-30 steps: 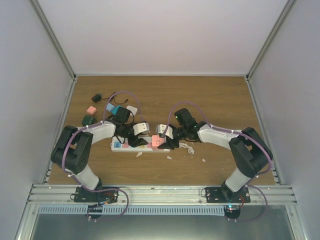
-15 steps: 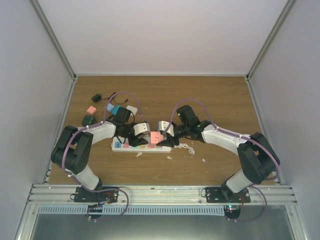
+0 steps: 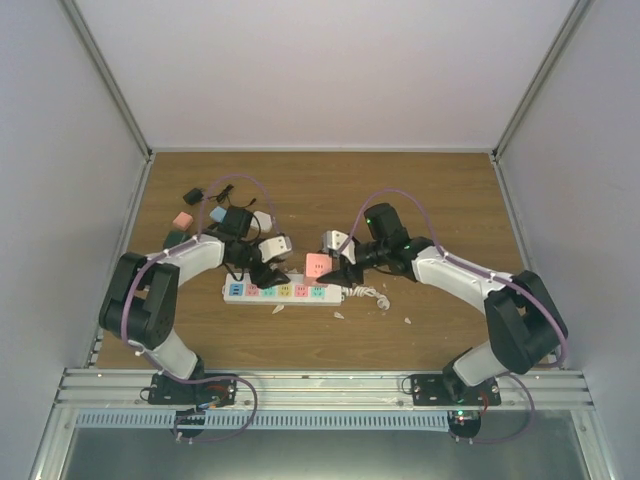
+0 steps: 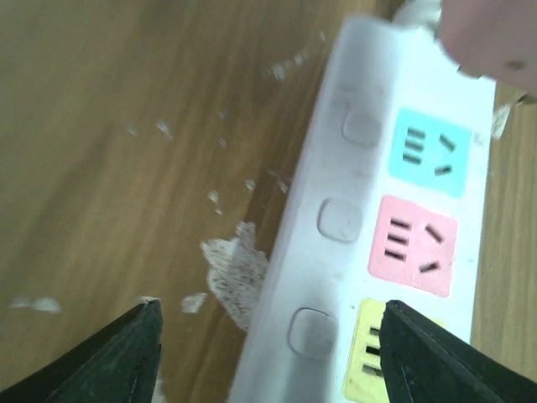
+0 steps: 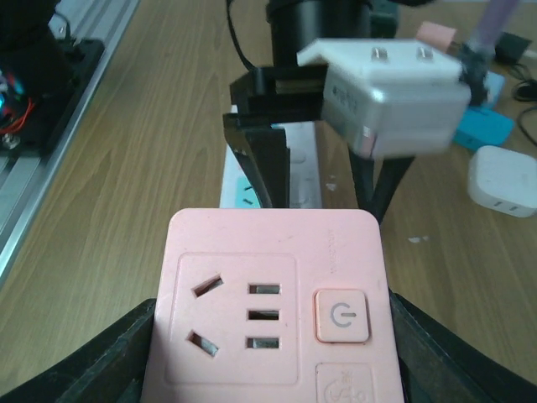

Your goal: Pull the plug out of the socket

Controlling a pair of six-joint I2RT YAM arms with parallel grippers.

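Pink plug (image 5: 273,277), clamped in right gripper (image 5: 273,353) just above socket (image 3: 285,291); left gripper (image 4: 270,309) spread wide above socket's edge; advise straight lift, socket steadied.

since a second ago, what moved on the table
The right gripper lifted the pink plug clear of the socket, keeping its hold. The left gripper rose a little above the socket, jaws open. The socket stayed where it lay.
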